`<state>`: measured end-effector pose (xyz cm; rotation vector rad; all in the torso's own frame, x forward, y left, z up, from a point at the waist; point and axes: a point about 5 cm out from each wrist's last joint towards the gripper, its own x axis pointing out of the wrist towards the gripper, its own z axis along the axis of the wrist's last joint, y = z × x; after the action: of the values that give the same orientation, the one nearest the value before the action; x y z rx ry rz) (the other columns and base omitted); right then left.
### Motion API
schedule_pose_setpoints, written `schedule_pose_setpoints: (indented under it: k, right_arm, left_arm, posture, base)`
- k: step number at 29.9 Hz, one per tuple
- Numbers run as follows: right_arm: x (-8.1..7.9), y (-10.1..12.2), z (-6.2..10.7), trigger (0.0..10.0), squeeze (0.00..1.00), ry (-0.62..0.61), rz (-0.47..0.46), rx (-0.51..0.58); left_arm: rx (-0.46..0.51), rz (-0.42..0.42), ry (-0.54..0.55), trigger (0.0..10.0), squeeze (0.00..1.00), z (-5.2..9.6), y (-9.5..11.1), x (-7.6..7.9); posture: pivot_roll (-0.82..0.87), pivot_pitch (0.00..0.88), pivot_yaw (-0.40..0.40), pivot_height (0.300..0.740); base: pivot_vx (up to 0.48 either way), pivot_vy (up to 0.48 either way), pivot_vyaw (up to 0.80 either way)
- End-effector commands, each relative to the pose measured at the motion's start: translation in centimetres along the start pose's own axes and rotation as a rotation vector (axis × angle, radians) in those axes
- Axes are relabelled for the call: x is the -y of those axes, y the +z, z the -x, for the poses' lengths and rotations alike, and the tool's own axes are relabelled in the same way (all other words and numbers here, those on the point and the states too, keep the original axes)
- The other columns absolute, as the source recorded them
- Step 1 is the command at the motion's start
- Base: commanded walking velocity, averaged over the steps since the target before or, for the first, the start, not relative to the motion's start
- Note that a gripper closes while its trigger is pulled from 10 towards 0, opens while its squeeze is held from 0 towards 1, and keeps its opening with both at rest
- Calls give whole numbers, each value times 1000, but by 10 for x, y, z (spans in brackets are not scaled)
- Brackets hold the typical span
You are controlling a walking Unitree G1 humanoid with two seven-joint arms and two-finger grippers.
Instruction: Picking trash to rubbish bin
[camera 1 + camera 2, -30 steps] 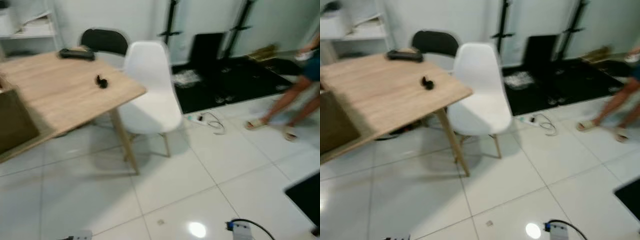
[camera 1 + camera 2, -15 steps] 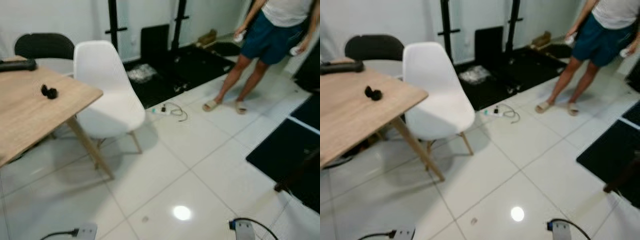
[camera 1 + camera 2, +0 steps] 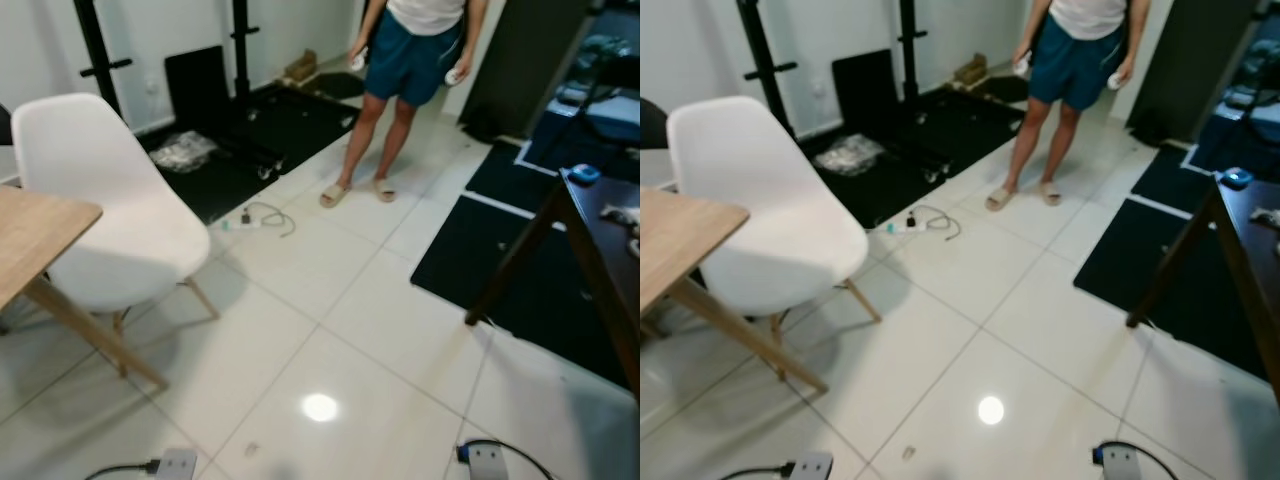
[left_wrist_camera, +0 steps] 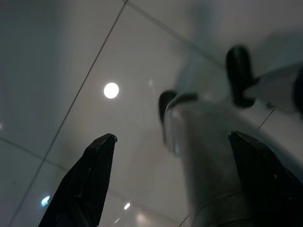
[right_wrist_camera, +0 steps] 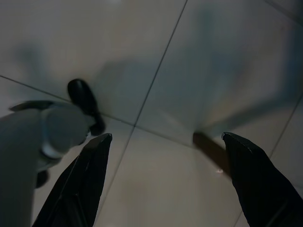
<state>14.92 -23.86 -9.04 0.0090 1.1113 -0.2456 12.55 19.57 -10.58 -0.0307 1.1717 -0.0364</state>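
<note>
The view has been swung right; the person (image 3: 415,60) is now seen standing near.
Both the left claw (image 4: 170,142) and right claw (image 5: 163,142) are held wide over blurred floor tiles (image 3: 380,330).

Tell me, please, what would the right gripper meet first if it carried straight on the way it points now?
Most likely the white tiled floor: the right gripper hangs open, aimed down at bare tiles with nothing between its fingers. A dark table leg stands just off that line; depth is unclear.

No words to read

Nothing here has letters, numbers, labels or signs clear enough to read, not on the floor, the furniture or the person's clothes.
</note>
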Motion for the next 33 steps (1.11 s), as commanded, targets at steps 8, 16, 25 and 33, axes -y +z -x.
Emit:
schedule_pose_setpoints:
  k: [8, 16, 25, 33]
  right_arm:
    - [1, -5, 0, 10000, 0, -2, -11, -20]
    - [2, -4, 0, 10000, 0, -4, -13, -20]
    - [2, -4, 0, 10000, 0, -4, -12, -19]
    - [3, -4, 0, 10000, 0, -6, -11, -21]
  left_arm:
    - [9, -12, -13, 10000, 0, -1, 4, 4]
    - [3, -22, -16, 10000, 0, -1, 4, 6]
    - [5, -11, -22, 10000, 0, -2, 5, 7]
    - [-3, 11, -9, 10000, 0, -1, 1, 5]
  posture:
    - [22, 39, -20, 740]
    - [17, 37, -20, 740]
    - [17, 36, -24, 740]
    - [18, 39, -26, 740]
  base:
    - [0, 0, -800]
    - [0, 0, -800]
    - [0, 0, -797]
    - [0, 0, -800]
